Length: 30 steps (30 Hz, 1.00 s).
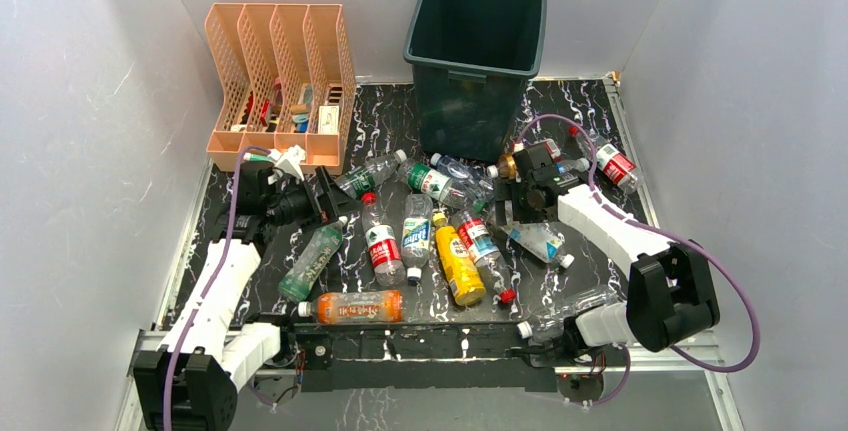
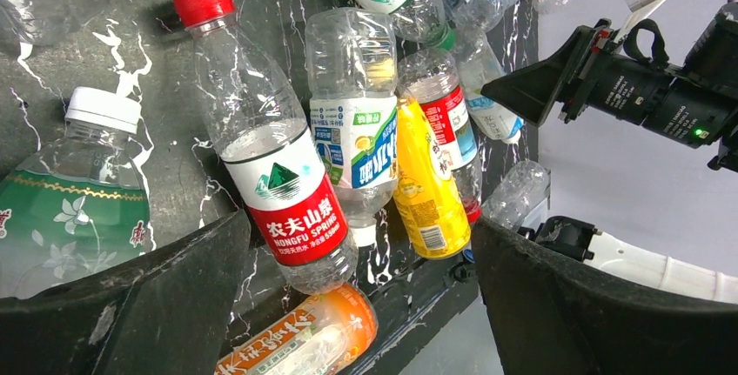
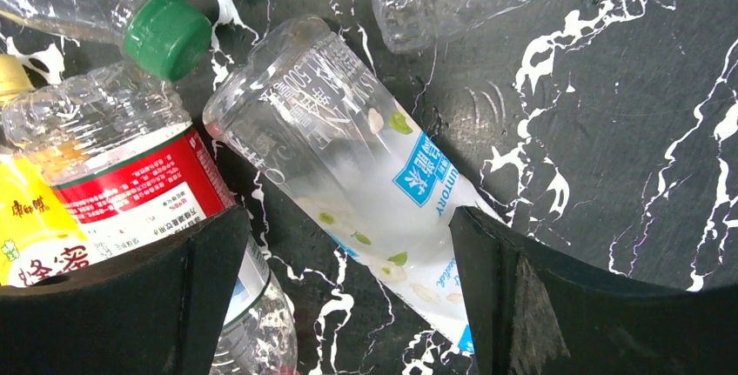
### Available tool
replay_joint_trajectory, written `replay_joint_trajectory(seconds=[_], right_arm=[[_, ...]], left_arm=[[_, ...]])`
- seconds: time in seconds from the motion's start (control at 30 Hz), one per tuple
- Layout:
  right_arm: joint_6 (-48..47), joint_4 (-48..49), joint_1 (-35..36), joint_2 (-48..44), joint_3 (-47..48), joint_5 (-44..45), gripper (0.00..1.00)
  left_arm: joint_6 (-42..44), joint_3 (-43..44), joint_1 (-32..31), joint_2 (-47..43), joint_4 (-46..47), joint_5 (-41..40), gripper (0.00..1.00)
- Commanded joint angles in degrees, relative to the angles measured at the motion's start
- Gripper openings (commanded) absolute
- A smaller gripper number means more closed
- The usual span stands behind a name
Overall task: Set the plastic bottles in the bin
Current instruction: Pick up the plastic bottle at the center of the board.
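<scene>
At the near table edge an orange bottle [image 1: 357, 305] is being shown lying on its side; just beyond it the plastic bottles [image 1: 430, 236] (roughly fifteen, all lying on the black marbled table [image 1: 400, 111]) are being seen scattered, none gripped. The left gripper [image 1: 328, 203] is being held wide open over a red-labelled bottle [image 2: 291, 192]; the right gripper [image 1: 507, 213], equally wide, is being poised above a blue-labelled clear bottle [image 3: 365, 175]. Furthest back, the bin [image 1: 470, 101] is being shown upright, no bottle visible inside; the task is being judged barely begun.
</scene>
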Motion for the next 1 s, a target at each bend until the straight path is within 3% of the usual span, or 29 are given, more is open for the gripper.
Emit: replay_joint_trajectory(seconds=[0.0,0.53,0.63,0.73,0.87,0.97], right_arm=[[-0.53,-2.18,-0.02,-0.26,2.28,-1.33,0.98],[-0.47,-0.18,0.03,8.47,2.80,-1.61,0.97],[-0.62,-0.53,0.03,7.98,2.97,-1.65,0.88],[-0.50,-1.07,0.02,6.35,3.61,-1.74,0.70],[-0.54,-3.17,0.03,4.71,5.80,-2.33,0.55],[-0.59,-5.19,-0.03,2.97,8.55,-3.39,0.51]], left_arm=[[-0.25,1.85,-0.77,-0.19,-1.14,0.13,0.98],[0.13,2.96,-1.70,-0.16,-2.39,-0.75,0.98],[0.11,2.96,-1.79,-0.20,-2.45,-0.87,0.98],[0.13,3.07,-1.86,-0.29,-2.47,-0.89,0.98],[0.17,3.23,-2.00,-0.32,-2.94,-1.20,0.98],[-0.51,3.19,-1.97,-0.73,-3.75,-2.91,0.98]])
